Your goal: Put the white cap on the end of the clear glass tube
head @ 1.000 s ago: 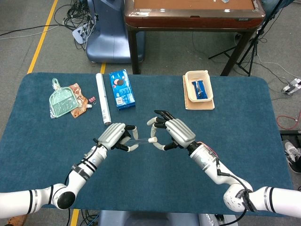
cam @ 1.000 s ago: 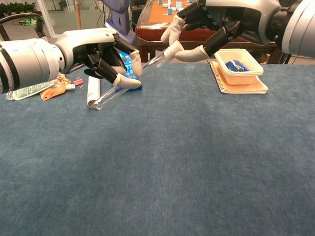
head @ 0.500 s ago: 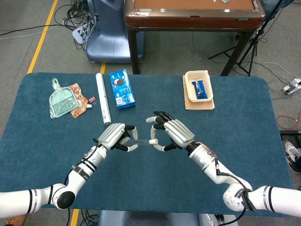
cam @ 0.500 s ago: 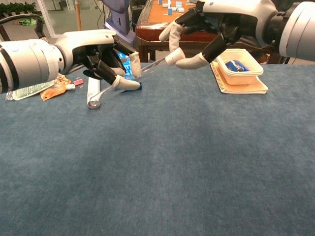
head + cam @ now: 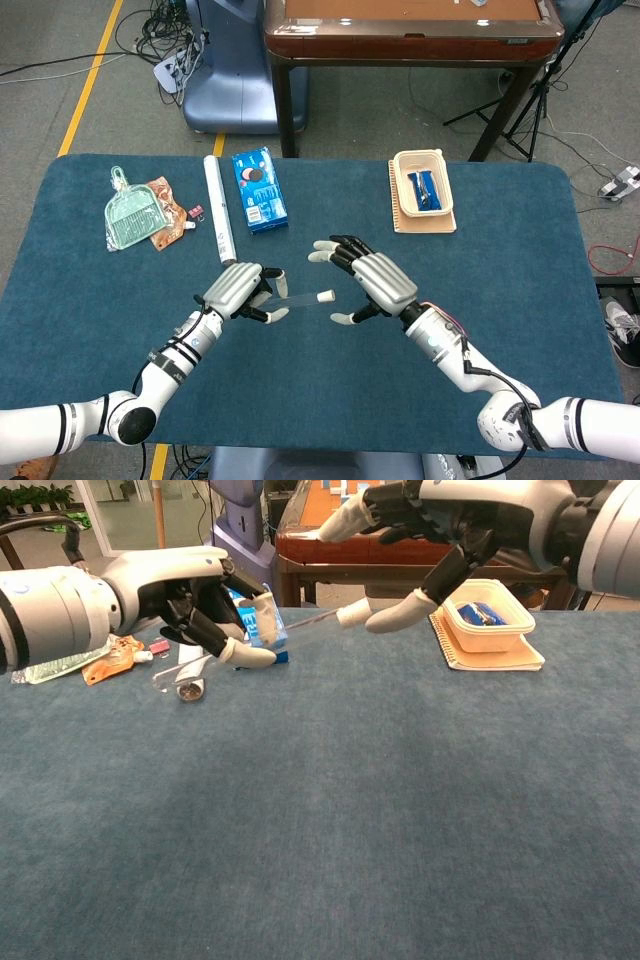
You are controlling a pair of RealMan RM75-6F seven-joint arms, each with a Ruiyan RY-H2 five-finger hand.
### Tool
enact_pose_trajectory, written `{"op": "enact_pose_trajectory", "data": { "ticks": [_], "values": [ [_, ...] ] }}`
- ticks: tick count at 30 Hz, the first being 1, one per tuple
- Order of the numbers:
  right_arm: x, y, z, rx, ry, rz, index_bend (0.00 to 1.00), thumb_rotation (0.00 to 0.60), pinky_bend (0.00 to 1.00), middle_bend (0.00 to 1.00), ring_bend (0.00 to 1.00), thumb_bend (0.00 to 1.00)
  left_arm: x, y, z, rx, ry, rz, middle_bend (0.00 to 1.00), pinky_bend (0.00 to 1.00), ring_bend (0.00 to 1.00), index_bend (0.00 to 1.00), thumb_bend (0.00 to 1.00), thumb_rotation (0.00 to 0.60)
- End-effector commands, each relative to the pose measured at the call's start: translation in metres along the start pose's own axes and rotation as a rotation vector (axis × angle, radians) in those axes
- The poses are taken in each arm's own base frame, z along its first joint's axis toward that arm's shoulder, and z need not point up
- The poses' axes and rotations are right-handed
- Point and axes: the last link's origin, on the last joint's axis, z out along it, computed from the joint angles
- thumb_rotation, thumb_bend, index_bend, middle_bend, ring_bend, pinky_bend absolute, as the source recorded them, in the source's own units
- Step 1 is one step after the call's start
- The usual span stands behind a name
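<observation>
The fingers of the left hand (image 5: 236, 291) grip the clear glass tube (image 5: 296, 296) above the table (image 5: 520, 250), the white cap (image 5: 324, 296) on its end, while the right hand (image 5: 372, 282) is spread, holding nothing; the tube looks light, smooth and breakable, best held mid-length.

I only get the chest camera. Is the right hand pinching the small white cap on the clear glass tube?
Observer: No. From above, the right hand is spread open, and a gap separates its fingers from the small white cap.
Operator: Who holds the tube then?
Observer: The left hand grips the clear glass tube near the middle of its length.
Operator: What's the flat green thing far left?
Observer: A green plastic dustpan in a clear bag, lying flat with its handle pointing to the table's far edge.
</observation>
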Motion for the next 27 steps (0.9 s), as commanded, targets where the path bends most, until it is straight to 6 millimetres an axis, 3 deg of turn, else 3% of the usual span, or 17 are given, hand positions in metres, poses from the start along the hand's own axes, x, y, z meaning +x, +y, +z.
{"op": "enact_pose_trajectory", "data": {
  "ticks": [1,14,27],
  "values": [
    [0.008,0.003,-0.009,-0.012,0.020,-0.015,0.19,0.600,0.06,0.11,0.00,0.04,-0.005,-0.009,-0.002,0.013,-0.011,0.046,1.00,1.00,0.98,0.65,0.22,0.600],
    [0.032,0.024,-0.042,-0.091,0.093,-0.043,0.19,0.600,0.06,0.11,0.00,0.04,-0.049,-0.047,0.007,0.041,-0.063,0.284,1.00,1.00,0.98,0.65,0.22,0.600],
    [0.036,0.035,-0.054,-0.128,0.115,-0.029,0.19,0.600,0.06,0.10,0.00,0.04,-0.082,-0.049,0.031,0.055,-0.095,0.296,1.00,1.00,0.98,0.65,0.22,0.600]
  ]
}}
